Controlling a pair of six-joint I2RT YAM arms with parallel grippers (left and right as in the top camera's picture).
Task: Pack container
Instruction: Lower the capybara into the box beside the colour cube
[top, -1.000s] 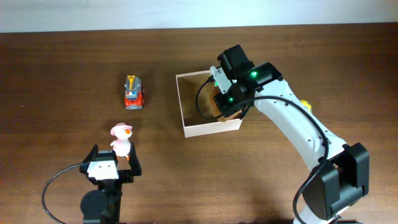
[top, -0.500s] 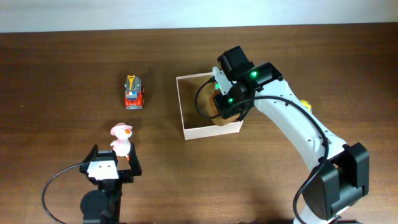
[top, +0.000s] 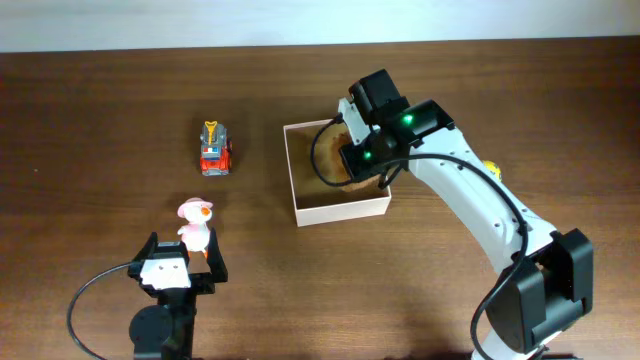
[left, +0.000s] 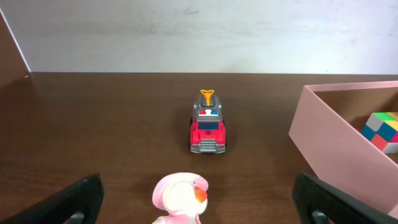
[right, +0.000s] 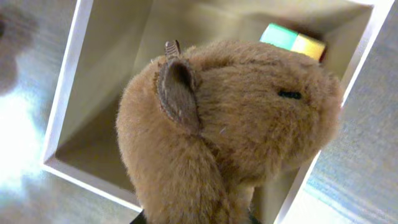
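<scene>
Cardboard shows tan inside the container (top: 340, 208), a shallow square box with cream-white walls that sits on the dark wooden worktop (top: 100, 120), right of centre in the overhead view. The right pincer (top: 358, 165) hangs directly over its open top. It is nearly closed on a brown plush toy (right: 230, 124) — the fur fills most of the right wrist view and hides the fingers almost wholly, so only dark slivers show at the bottom edge on either side of the body. The plush is above the box interior, one ear towards the camera and a small dark eye visible. Behind it a multicoloured cube (right: 292, 40) lies in a far corner of the box.

The left pincer (top: 182, 252) rests near the front edge of the worktop, well apart from the box, spread wide and holding nothing. A pink duck toy (left: 180, 193) lies just ahead of it, between the finger lines — touching neither. Farther off, a red toy fire truck (left: 208, 127) stands alone.
</scene>
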